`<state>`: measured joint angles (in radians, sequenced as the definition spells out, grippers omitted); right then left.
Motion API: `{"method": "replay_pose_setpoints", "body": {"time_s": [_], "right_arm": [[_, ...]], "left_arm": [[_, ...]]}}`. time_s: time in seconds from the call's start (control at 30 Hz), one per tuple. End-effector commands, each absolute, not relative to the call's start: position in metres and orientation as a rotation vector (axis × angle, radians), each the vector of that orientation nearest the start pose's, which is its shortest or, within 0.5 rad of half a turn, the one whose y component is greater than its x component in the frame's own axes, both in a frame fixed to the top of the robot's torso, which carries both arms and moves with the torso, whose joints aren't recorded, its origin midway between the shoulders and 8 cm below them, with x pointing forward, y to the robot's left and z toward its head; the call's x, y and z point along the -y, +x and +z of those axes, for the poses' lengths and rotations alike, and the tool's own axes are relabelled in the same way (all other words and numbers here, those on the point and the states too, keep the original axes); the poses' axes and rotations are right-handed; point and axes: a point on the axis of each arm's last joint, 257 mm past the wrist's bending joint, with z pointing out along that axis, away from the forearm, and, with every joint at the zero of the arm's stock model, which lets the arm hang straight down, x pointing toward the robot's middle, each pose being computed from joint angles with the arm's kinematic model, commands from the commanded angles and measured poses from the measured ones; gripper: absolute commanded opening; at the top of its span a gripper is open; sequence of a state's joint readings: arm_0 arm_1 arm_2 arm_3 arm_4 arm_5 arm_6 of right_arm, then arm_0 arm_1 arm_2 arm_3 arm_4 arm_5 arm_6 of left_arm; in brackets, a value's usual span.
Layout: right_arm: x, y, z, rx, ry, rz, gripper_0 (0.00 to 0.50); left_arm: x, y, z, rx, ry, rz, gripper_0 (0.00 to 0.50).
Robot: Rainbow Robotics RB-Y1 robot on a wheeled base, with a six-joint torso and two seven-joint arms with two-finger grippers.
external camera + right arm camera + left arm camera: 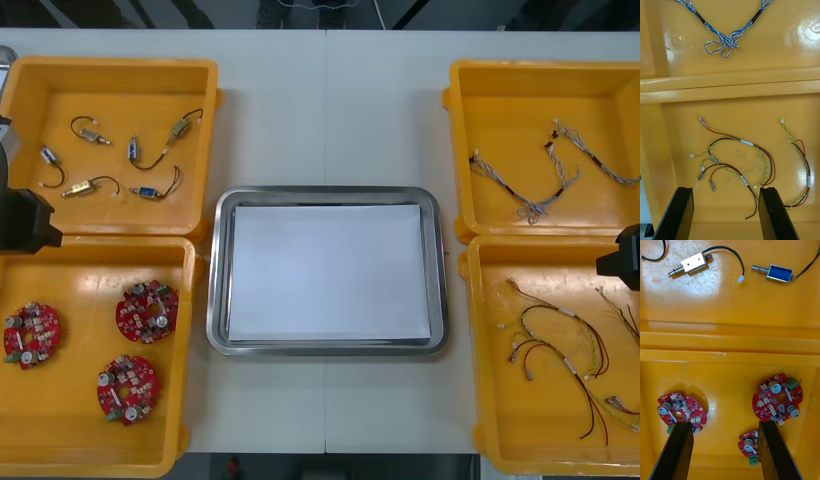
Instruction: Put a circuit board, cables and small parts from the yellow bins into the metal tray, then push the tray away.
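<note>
**Both hands open and empty, tray unfilled**

Nearest the lens: the black fingers [681, 453] of the left hand [726, 426], spread wide with nothing between them, poised over the near left yellow plastic bin [60, 415]. Below, three round red circuit boards [778, 399]: one past each fingertip, a third between the fingers, close by one of them. Likewise the right hand [726, 189]: fully apart, gripping nothing, hanging above the near right yellow plastic bin [530, 440] and its loose red, yellow and black cables [739, 161].

Probably the first pick, judging by the bare tray. To do it well:
- Choose a board lying apart from its neighbours.
- Centre both fingers across its rim and descend straight.
- Close on the edges, not on the tall components.
- Lift clear of the bin wall before swinging toward the middle.
- For a cable, grip one strand away from the tangle, or risk dragging a second out.

Containers:
- Far left yellow plastic bin [120, 85]: small metal parts [80, 187] with black leads, scattered and mostly apart.
- Far right yellow plastic bin [520, 100]: twisted blue and white cables [724, 41], loosely intertwined.
- Shiny rectangular metal tray [218, 270], white inside, between the bins at the middle of the light bench [325, 110], holding nothing.
</note>
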<state>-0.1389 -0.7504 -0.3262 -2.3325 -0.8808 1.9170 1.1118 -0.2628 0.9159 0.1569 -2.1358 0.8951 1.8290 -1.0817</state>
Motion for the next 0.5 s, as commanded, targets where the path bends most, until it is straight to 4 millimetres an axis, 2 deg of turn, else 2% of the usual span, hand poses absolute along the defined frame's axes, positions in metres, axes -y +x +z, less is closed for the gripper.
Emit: {"method": "replay_pose_setpoints", "body": {"time_s": [0.03, 0.23, 0.5], "right_arm": [[0.352, 0.366, -0.122, -2.538, 0.096, 0.020, 0.500], [0.354, 0.364, -0.122, -2.534, 0.097, 0.007, 0.500], [0.370, 0.353, -0.126, -2.544, 0.121, -0.016, 0.500]], "left_arm": [[-0.353, 0.396, -0.154, -2.661, 0.000, 0.017, 0.500], [-0.347, 0.397, -0.150, -2.645, 0.038, 0.002, 0.500], [-0.346, 0.397, -0.153, -2.598, 0.210, -0.003, 0.500]]}}
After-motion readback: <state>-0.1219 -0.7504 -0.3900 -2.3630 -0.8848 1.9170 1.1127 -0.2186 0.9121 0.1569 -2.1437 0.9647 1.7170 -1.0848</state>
